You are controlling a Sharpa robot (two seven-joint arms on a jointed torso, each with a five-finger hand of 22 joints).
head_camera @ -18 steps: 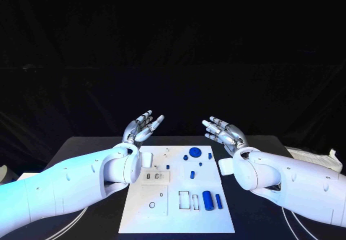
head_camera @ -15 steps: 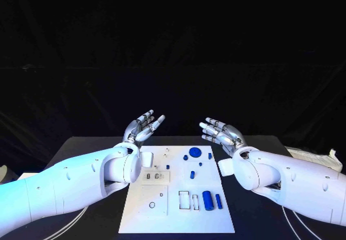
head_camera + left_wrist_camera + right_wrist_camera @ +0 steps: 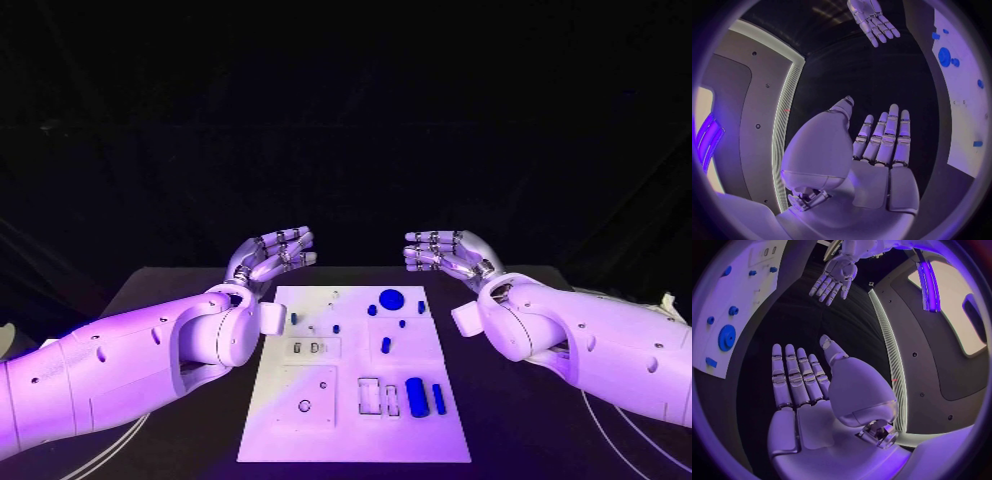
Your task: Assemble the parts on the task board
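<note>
Head view: task board [image 3: 355,440] sits mid-table, long side running away from the robot. Left hand [image 3: 270,255] and right hand [image 3: 450,254] both hang beyond the board's far edge, one off each far corner, well above the table [image 3: 159,290], fingers apart, holding nothing. Parts look mostly loose: round blue gear [image 3: 391,297] near the far edge, small blue pieces [image 3: 372,310] just beside it, a short blue peg [image 3: 385,345] around the middle, a thick blue cylinder [image 3: 415,397] and a thin blue rod [image 3: 437,400] toward the near right side, beside white rectangular slots [image 3: 369,396]. Can't tell whether any piece is seated or just lying there.

Left wrist view: left hand [image 3: 873,150] flat, fingers straight and spread, palm empty. Board [image 3: 967,100] off to the side with the gear [image 3: 944,56] on it; right hand [image 3: 873,22] across the way, also empty.

Right wrist view: right hand [image 3: 807,385] same, fingers extended, nothing held. Board [image 3: 748,300] with gear [image 3: 726,337] and small pieces [image 3: 733,310]; left hand [image 3: 834,280] opposite, spread.

Judgement: task looks barely started or not started; no part picked, everything left to place. Next is likely a reach down to one of the loose blue parts.
</note>
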